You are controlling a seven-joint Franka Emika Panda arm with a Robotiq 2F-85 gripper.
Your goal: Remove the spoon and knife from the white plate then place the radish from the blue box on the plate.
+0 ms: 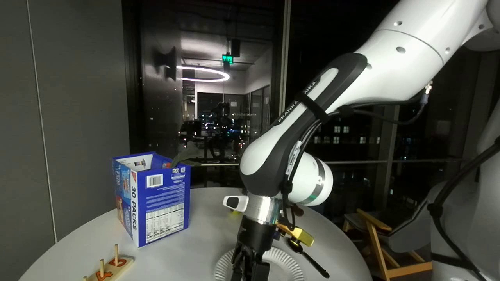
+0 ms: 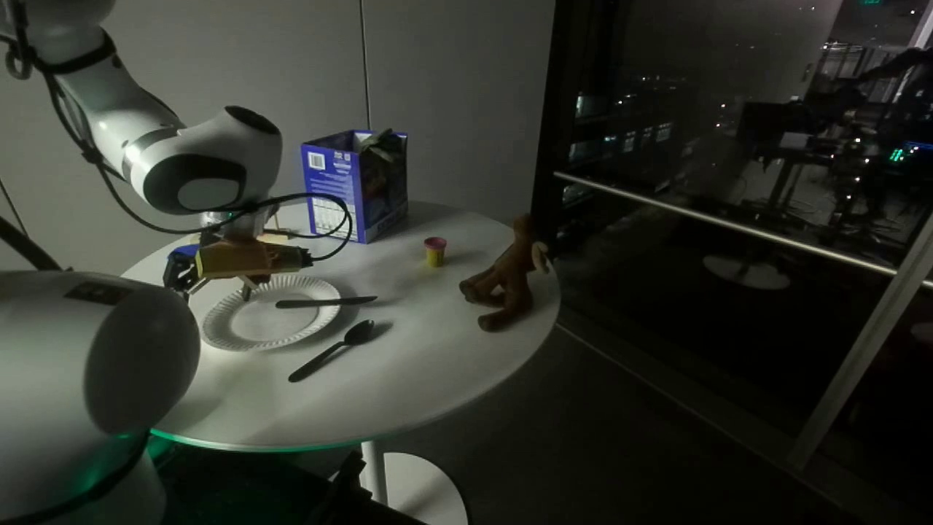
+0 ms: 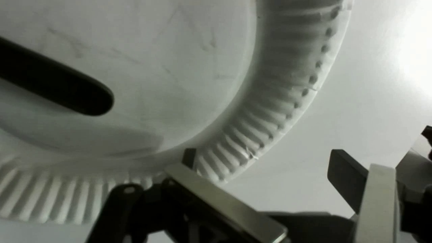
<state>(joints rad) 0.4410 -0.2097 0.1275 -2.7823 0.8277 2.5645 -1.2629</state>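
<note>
Pincer (image 2: pixel 216 293) points down, spread wide, at left in an exterior view. Knife (image 2: pixel 315 302) lies sideways there, blade rightward.

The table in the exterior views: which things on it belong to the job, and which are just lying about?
Job:
white paper plate
black knife, across the plate's rim
black spoon, off the plate
blue carton marked 30 PACKS
radish, probably: leaves show at the carton's opening

Lying about:
yellow tub with pink lid
brown plush toy
numbered wooden peg board
</note>
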